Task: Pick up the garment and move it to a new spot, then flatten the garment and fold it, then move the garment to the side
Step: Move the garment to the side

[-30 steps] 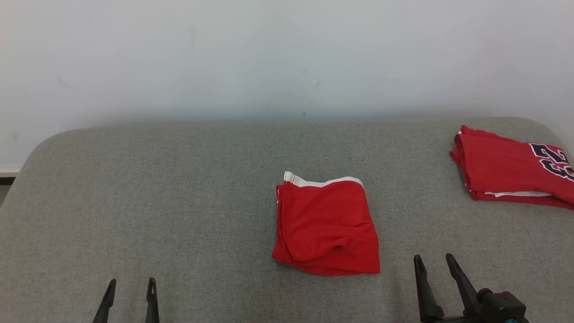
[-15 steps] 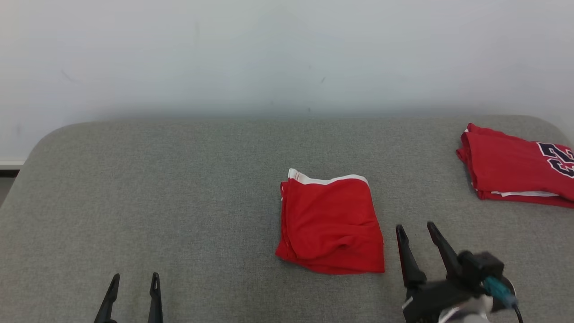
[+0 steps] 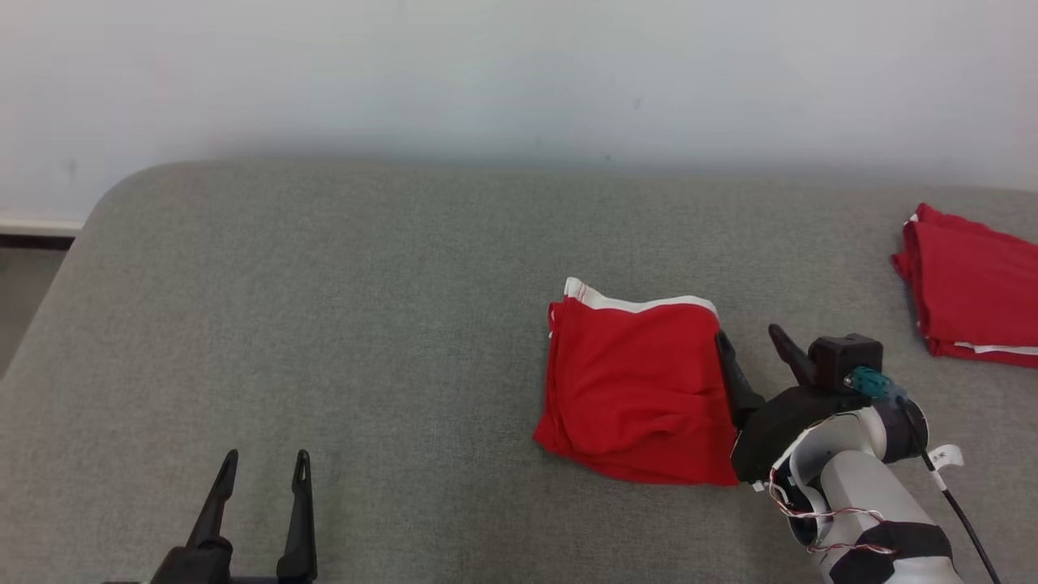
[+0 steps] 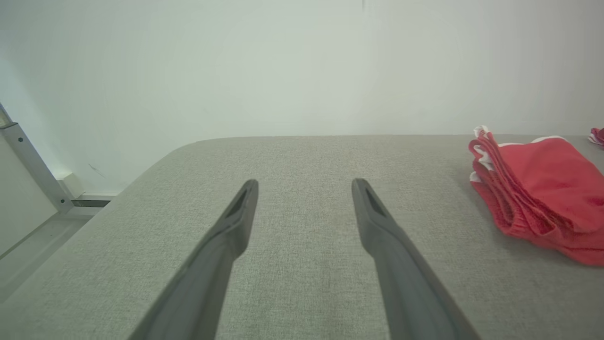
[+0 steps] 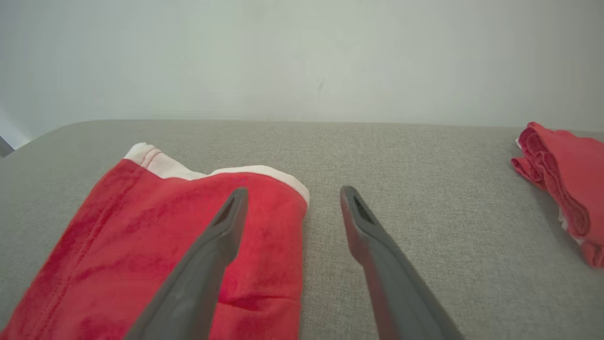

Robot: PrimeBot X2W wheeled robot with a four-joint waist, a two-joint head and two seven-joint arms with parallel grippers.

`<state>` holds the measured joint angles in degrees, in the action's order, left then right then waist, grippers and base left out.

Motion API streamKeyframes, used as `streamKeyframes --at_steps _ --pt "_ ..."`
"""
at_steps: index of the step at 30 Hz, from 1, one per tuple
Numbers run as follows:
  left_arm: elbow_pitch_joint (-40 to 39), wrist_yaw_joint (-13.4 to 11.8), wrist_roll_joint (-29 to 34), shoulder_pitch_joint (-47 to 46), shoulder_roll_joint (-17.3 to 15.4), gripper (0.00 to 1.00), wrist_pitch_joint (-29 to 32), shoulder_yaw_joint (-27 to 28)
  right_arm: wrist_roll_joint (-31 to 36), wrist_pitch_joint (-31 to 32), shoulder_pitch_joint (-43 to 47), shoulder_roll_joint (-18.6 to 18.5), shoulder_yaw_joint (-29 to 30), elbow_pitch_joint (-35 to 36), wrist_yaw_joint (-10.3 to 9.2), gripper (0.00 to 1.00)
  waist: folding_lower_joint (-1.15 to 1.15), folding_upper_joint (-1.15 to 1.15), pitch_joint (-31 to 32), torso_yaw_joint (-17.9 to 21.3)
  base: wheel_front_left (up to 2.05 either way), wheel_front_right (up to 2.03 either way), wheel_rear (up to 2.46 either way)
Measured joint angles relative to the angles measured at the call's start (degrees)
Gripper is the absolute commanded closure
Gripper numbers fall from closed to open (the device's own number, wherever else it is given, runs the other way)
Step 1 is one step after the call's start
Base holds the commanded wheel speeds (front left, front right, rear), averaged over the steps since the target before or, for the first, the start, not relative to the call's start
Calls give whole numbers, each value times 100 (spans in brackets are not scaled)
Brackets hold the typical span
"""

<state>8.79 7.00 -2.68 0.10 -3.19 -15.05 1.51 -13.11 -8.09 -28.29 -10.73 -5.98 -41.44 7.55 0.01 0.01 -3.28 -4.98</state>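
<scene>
Right tool spread astride the garment's right edge; left tool spread over grey surface

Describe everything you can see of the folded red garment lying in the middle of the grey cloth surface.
The folded red soft-fabric garment lies flat in a rough rectangle of several layers on the grey woven cloth surface. A white band with thin red stitching trims its far edge; shallow wrinkles cross the near part. The right gripper straddles its right edge, fingers open: one over the red cloth, one over the grey. Contact cannot be told.
</scene>
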Motion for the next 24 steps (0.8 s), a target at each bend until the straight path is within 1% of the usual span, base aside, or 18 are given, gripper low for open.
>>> streamKeyframes --at_steps 7,10,15,16,17,18,24 --pt "30 7 -44 -180 -2 0 0 -18 -111 144 -393 -19 -89 -1091 0 0 0 0 -282 -174 0 0 0" --pt "43 8 -44 -208 -1 0 0 -25 -214 74 -459 79 -92 -1386 0 0 0 0 -358 -227 0 0 0" --pt "38 8 -54 -245 0 0 0 4 -381 161 -511 241 -224 -1752 -1 0 -1 0 -419 -221 0 0 0" --pt "36 8 -56 -248 0 0 0 9 -411 182 -525 263 -249 -1807 -1 29 -1 0 -430 -211 0 0 0" --pt "34 8 -67 -249 2 0 0 9 -446 200 -555 289 -266 -1844 -1 73 -1 0 -444 -200 0 0 0" --pt "32 8 -70 -258 3 0 0 10 -492 202 -580 310 -282 -1876 -1 99 -2 -1 -461 -189 0 0 0" --pt "13 8 -87 -387 7 0 0 0 -577 -11 -807 263 -487 -1911 2 100 -1 -1 -612 -153 0 0 0"
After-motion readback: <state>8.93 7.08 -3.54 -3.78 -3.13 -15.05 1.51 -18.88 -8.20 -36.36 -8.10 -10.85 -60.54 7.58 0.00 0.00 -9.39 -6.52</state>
